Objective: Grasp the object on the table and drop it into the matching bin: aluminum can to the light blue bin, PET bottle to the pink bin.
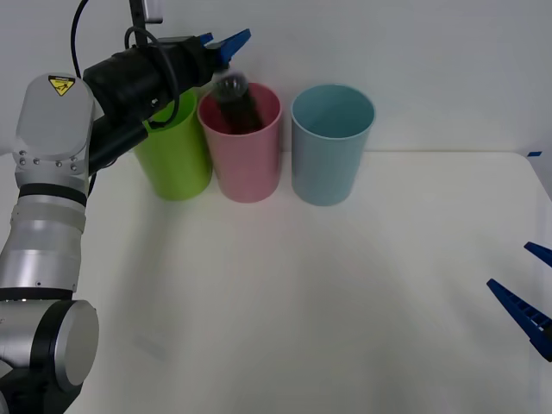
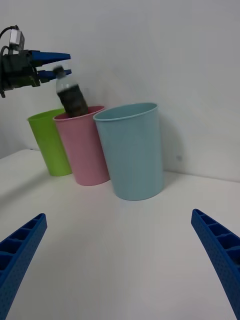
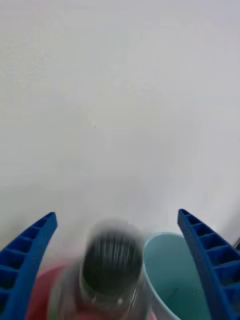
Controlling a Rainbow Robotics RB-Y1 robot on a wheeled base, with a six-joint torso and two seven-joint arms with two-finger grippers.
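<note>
1. Left gripper sits high over the back of the table, above the seam between the lime green bin and the pink bin. Its blue fingers are spread wide and touch nothing; the left wrist view shows the bottle between them with a gap on each side.

2. PET bottle is free of the fingers and blurred, cap up, its lower half already inside the mouth of the pink bin. From the right wrist view the black cap tilts toward the left gripper, and the dark label reaches down to the pink rim.

3. Bins stand in a row along the far edge of the table, against the white wall: lime green first, pink in the middle and touching it, then the light blue bin just beside the pink one, with a small gap showing in the front view.

4. Right gripper hovers high over the right edge of the table, well apart from the bins. Its fingers are wide apart and hold nothing, pointing toward the row.
</note>
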